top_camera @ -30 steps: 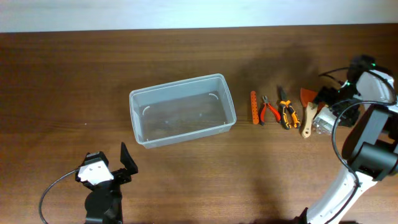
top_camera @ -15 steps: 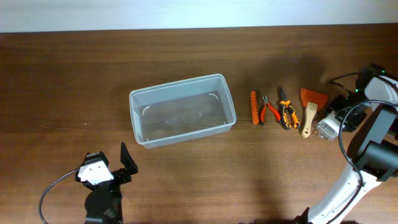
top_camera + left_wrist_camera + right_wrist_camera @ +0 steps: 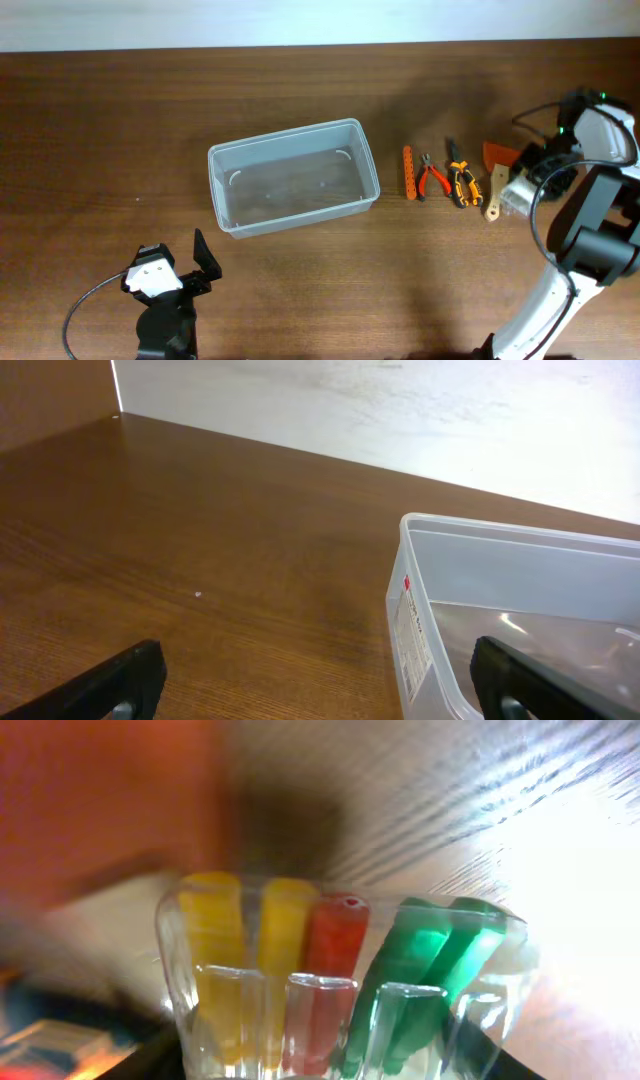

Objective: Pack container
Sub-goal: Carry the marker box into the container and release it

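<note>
The container (image 3: 285, 136) is a clear plastic tub, empty, in the middle of the table. Its near corner shows in the left wrist view (image 3: 415, 600). My left gripper (image 3: 200, 265) is open and empty at the front left, short of the container; its two dark fingers frame bare table in the left wrist view (image 3: 320, 680). My right gripper (image 3: 528, 180) is at the far right, shut on a small clear box (image 3: 517, 196) of yellow, red and green pieces. That box fills the right wrist view (image 3: 340, 980), held between the fingers (image 3: 320, 1065).
Right of the container lie an orange bar (image 3: 408, 172), red pliers (image 3: 432, 179), orange-and-black pliers (image 3: 459, 183) and a wooden-handled scraper (image 3: 494, 192) with an orange blade (image 3: 495, 152). The small box is right beside the scraper handle.
My right gripper has closed on the small clear box beside the scraper and risen a little. The left arm and the container have not moved.
</note>
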